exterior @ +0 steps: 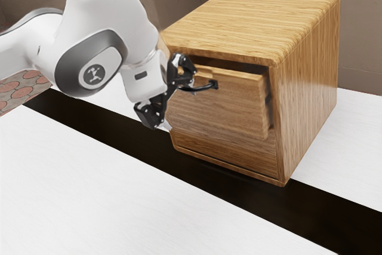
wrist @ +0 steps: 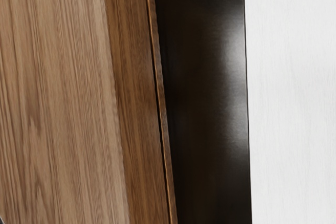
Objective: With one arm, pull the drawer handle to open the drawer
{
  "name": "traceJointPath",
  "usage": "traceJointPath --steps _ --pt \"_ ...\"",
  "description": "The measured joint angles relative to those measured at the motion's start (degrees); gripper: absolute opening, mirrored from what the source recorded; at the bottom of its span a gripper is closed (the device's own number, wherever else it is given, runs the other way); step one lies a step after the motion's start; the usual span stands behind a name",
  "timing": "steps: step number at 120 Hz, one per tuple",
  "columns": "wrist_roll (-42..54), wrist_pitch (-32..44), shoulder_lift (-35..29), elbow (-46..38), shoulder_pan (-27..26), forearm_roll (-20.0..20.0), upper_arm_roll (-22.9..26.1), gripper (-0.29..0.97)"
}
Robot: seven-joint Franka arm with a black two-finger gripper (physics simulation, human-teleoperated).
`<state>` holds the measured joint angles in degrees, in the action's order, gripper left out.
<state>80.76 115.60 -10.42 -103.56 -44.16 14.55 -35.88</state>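
Reaching arm: white Franka arm (exterior: pixel 89 40) entered the exterior view from 9 to 10 o'clock and stretched toward 3 o'clock.
Claw: black claw (exterior: pixel 184 76) sat at the drawer front, against the near end of the handle; black lay on black there, so I cannot tell whether it was spread or pinching.
Handle: slim black bar (exterior: pixel 204 86), running from the claw toward its 3 o'clock, across the upper part of the drawer front.
Drawer: light oak drawer (exterior: pixel 227 108), part-way out of its opening, its front proud of the cabinet face.
Cabinet: oak box (exterior: pixel 298 34), standing on the worktop at 2 o'clock of the exterior view's centre.
Worktop: white surface (exterior: pixel 89 195), crossed by a black band (exterior: pixel 239 198) that passed under the cabinet's front edge.
Patterned patch: reddish cobble print (exterior: pixel 18 85) at 9 o'clock, behind the arm.
Wrist view: wood-grain face (wrist: pixel 58 103) close to the hand; the black band (wrist: pixel 205 103) lay between it and the white worktop (wrist: pixel 294 103).
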Motion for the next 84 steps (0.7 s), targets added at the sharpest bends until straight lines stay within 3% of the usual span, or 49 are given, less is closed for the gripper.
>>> traceJointPath --steps 13,18,21,23,31,42,57,68,84 --pt "-0.23 0.03 -8.92 -7.00 -0.07 2.65 0.50 0.61" --pt "-0.33 0.12 -14.86 -11.07 2.14 4.25 2.74 0.46" --pt "-0.37 0.16 -18.13 -12.99 4.23 5.13 4.52 0.26" --pt "-0.40 0.23 -19.95 -13.84 5.88 5.50 5.33 0.24" --pt "-0.50 0.14 -25.71 -15.33 9.84 5.96 7.89 0.40" --pt "-0.60 -0.17 -29.60 -14.74 11.37 6.22 9.70 0.52" --pt "-1.54 -2.15 -27.82 -10.79 11.94 6.28 9.86 0.60" --pt "-6.28 -13.83 -16.86 6.02 11.78 6.00 12.14 0.64" --pt "-12.66 -27.49 -13.17 13.50 11.81 3.58 13.69 0.66"
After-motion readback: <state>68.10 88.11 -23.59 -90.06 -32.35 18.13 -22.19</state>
